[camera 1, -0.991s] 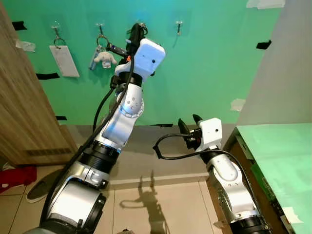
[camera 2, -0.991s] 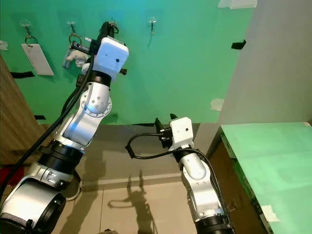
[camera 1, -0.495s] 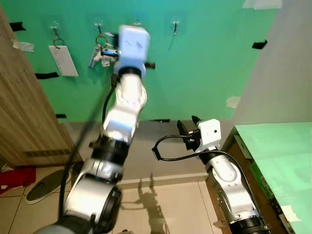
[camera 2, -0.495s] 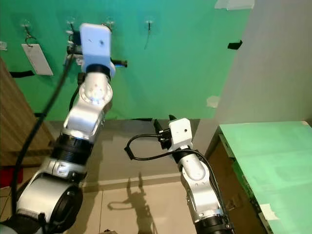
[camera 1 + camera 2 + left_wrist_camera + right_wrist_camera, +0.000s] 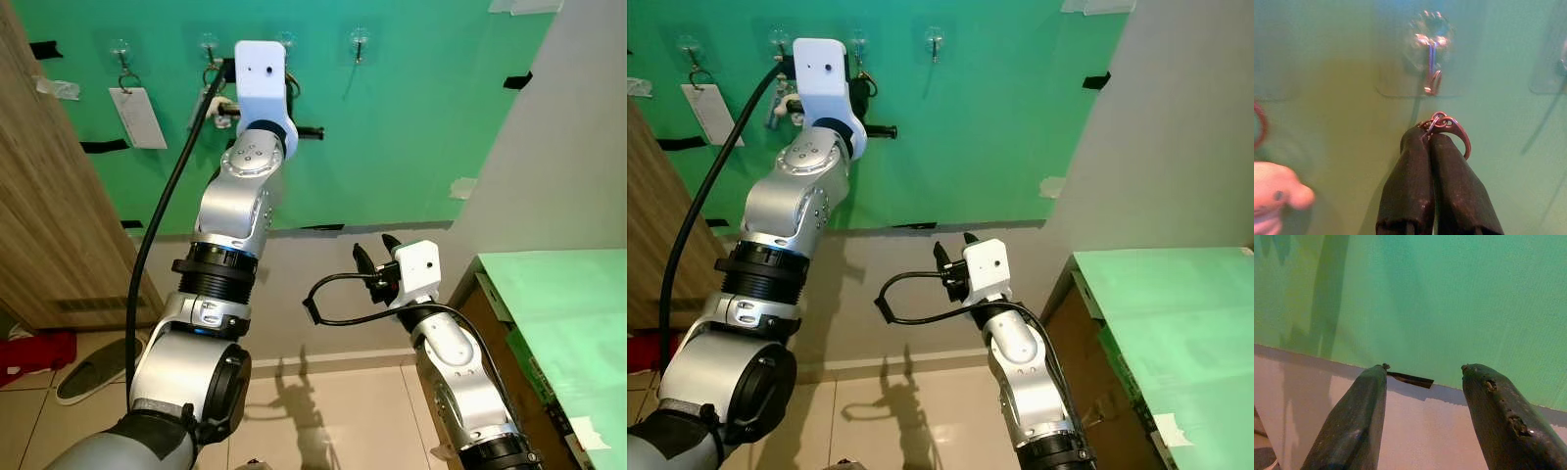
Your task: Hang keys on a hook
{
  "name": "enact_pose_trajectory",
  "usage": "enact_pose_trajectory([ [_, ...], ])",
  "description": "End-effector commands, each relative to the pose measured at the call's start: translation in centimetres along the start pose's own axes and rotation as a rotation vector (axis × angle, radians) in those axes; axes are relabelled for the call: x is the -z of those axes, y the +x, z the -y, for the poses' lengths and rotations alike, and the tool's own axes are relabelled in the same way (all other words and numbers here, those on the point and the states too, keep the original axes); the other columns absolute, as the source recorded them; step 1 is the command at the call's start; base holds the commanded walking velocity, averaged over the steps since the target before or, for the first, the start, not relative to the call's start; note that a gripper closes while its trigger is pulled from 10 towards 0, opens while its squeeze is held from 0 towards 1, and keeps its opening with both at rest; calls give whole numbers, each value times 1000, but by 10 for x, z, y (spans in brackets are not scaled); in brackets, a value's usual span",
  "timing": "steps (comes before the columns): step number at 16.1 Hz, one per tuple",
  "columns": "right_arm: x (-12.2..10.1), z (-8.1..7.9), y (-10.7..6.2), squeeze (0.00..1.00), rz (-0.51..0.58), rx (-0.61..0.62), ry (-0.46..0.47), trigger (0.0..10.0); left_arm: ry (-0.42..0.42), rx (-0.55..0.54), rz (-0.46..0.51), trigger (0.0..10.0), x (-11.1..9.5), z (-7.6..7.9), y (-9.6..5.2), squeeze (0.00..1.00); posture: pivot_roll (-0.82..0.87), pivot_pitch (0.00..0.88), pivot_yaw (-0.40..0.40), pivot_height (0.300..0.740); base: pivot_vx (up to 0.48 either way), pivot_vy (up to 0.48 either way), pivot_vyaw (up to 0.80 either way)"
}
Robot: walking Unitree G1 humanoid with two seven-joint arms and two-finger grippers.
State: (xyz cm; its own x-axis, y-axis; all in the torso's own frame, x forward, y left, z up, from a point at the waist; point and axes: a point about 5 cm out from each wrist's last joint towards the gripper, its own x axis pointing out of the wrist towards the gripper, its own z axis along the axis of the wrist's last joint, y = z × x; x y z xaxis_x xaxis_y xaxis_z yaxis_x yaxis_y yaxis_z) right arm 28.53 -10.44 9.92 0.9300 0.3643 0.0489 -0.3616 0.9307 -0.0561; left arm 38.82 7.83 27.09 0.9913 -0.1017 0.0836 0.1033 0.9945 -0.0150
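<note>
Left gripper pinching key ring below hook; plush keychain beside

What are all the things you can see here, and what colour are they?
Wall: one, green, ahead.
Hooks: four, clear with metal, in a row high on the wall.
Tag: one, white, hanging on the leftmost hook.
Plush keychain: one, white, on the second hook.
Key ring: one, metal, just below the third hook.
Cabinet: one, wooden, left.
Table: one, green, right.
Left gripper: black, pinching the key ring.
Right gripper: black, open, held low.
</note>
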Motion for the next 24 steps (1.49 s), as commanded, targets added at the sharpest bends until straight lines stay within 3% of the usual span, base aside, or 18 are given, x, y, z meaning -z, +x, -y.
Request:
enact_pose_trajectory([
  [1, 4, -1, -3, 0, -26, -4, -1, 10000, 12, 37, -3, 10000, -8, 8, 1, 0, 48, 0, 18, 740, 0, 0, 0],
  [3, 5, -2, -3, 0, -27, -6, -1, 10000, 41, 34, 5, 10000, -12, 7, 1, 0, 48, 0, 18, 740, 0, 0, 0],
  [5, 5, -2, -3, 0, -29, -7, -1, 10000, 127, -15, 81, 10000, -21, 3, -3, 0, 47, 0, 18, 740, 0, 0, 0],
  [6, 6, -2, -4, 0, -31, -8, -3, 10000, 150, -15, 125, 10000, -27, 3, -9, 0, 47, 0, 18, 740, 0, 0, 0],
  [9, 7, -2, -5, 0, -38, -14, -1, 10000, 193, -2, 141, 10000, -28, 8, -22, 0, 48, 0, 16, 740, 0, 0, 0],
  [13, 8, -4, -5, 0, -47, -26, 0, 10000, 199, 13, 51, 10000, -9, 8, -29, 0, 57, 0, 11, 740, 0, 0, 0],
  [17, 9, -5, -5, 0, -51, -31, 1, 10000, 205, 16, 33, 10000, -6, 7, -34, 0, 57, 0, 11, 740, 0, 0, 0],
  [19, 9, -4, -5, 0, -52, -32, -1, 10000, 200, -35, 32, 10000, -10, -1, -31, 0, 54, 0, 10, 740, 0, 0, 0],
  [24, 9, -4, -6, 0, -51, -30, -3, 10000, 212, -60, 99, 10000, -26, -3, -30, 0, 48, 0, 12, 740, 0, 0, 0],
])
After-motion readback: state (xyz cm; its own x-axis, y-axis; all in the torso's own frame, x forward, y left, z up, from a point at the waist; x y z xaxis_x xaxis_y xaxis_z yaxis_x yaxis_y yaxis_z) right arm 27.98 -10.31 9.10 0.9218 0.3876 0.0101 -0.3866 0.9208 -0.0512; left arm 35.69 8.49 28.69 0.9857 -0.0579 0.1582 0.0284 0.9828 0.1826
